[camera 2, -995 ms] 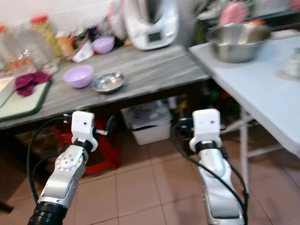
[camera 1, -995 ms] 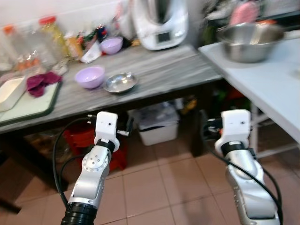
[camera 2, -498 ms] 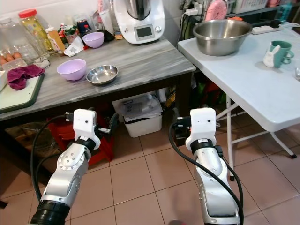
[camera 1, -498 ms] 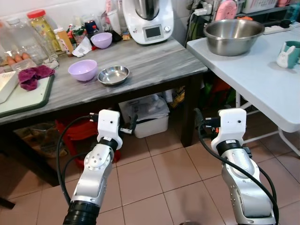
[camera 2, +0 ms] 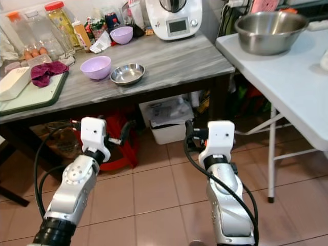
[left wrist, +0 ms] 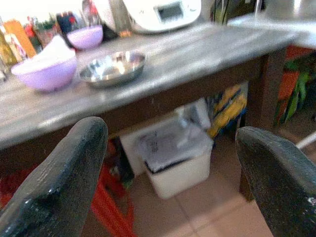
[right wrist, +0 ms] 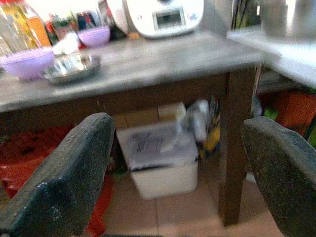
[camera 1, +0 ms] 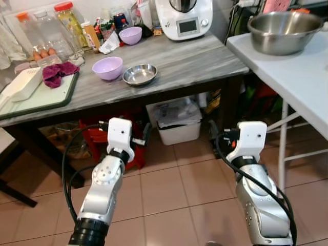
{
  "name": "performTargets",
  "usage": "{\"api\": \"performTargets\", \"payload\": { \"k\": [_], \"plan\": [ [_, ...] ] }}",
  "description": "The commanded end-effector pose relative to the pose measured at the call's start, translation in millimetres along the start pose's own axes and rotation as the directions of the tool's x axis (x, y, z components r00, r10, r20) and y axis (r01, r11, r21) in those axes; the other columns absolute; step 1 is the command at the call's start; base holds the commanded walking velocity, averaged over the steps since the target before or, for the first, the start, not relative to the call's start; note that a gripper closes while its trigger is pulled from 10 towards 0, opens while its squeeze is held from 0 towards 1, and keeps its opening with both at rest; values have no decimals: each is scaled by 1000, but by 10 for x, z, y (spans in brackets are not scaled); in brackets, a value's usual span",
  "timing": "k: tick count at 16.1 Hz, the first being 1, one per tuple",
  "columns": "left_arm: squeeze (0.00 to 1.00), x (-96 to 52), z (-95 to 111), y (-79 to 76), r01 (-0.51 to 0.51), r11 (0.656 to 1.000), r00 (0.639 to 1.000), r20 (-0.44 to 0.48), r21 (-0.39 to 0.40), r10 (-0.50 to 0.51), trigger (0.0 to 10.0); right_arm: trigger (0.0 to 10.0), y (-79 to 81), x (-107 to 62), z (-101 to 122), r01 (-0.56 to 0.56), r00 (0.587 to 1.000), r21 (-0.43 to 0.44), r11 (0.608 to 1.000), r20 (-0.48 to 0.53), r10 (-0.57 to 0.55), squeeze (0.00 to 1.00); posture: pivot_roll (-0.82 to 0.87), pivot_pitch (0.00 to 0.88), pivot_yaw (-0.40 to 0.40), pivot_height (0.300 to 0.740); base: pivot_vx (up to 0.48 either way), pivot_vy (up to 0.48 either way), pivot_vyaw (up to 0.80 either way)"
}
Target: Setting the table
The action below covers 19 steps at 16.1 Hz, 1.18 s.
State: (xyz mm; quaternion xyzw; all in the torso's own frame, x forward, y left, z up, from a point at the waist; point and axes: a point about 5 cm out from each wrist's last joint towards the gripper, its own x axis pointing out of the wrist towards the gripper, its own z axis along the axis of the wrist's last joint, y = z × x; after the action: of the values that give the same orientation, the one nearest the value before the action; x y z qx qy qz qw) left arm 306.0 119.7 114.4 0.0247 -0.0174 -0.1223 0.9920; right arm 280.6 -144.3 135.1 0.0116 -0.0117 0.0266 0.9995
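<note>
Left wrist view looks out between my left gripper's two black fingers, which stand wide apart with nothing between them, and the right wrist view shows my right gripper spread just as wide and just as empty. I carry both low, in front of me over the terracotta tiled floor, just above table-top height; I judge that is because I am on my way to the tableware and have not yet picked anything up. Under the grey wood-grain table sit one white plastic bin and, nearer my left arm, something red that I cannot identify. On the tabletop, near its middle and well out of my reach, lie the likely dishes for the task: one shallow round steel dish and, just beside it, one lilac plastic bowl; a second lilac bowl stands farther back by the white kitchen machine. That makes two lilac bowls and one steel dish. At my far left a green-rimmed cutting board holds one crumpled purple cloth. Along the back wall stand clear bottles with orange and red caps; I count at least three. To my right, on the pale blue table, rests one large steel mixing bowl, presumably the table to be set.
</note>
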Motion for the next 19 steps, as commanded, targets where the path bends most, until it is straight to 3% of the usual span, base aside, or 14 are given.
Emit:
{"api": "performTargets", "payload": {
  "k": [1,3,5,7,10,12,15,18,19],
  "plan": [
    [0,-97,-103,45,1,999,999,-45,43,1,10000,10000,41,30,-75,-11,1000,26,1000,-20,11,0,-118,120,188,740,0,0,0],
    [0,-174,-156,70,5,999,997,-79,40,-2,10000,10000,63,63,-107,-8,999,46,999,-38,10,0,-85,145,187,740,0,0,0],
    [0,-332,-273,209,22,994,993,-119,102,-10,10000,10000,203,108,-239,-26,997,77,997,-75,32,0,-30,140,171,740,0,0,0],
    [0,-442,-312,429,-68,986,986,-141,153,90,10000,10000,439,145,-372,-111,986,126,986,-112,125,0,33,107,164,740,0,0,0],
    [0,-498,-311,538,-119,979,977,-156,166,145,10000,10000,550,207,-472,-153,973,154,976,-149,176,0,102,128,159,740,0,0,0],
    [0,-593,-401,522,-93,981,973,-194,168,125,10000,10000,573,196,-519,-159,971,160,974,-152,183,0,117,128,158,740,0,0,0],
    [0,-653,-513,419,-90,992,966,-235,87,108,10000,10000,496,162,-574,-146,978,97,985,-139,158,0,79,125,165,740,0,0,0],
    [0,-569,-537,218,-41,998,972,-230,37,49,10000,10000,291,153,-503,-115,986,39,993,-114,118,0,0,135,104,740,0,0,0],
    [0,-514,-561,133,-28,1000,974,-225,4,28,10000,10000,204,137,-449,-132,987,-4,991,-96,131,0,-63,129,52,740,0,0,0]
  ]
}}
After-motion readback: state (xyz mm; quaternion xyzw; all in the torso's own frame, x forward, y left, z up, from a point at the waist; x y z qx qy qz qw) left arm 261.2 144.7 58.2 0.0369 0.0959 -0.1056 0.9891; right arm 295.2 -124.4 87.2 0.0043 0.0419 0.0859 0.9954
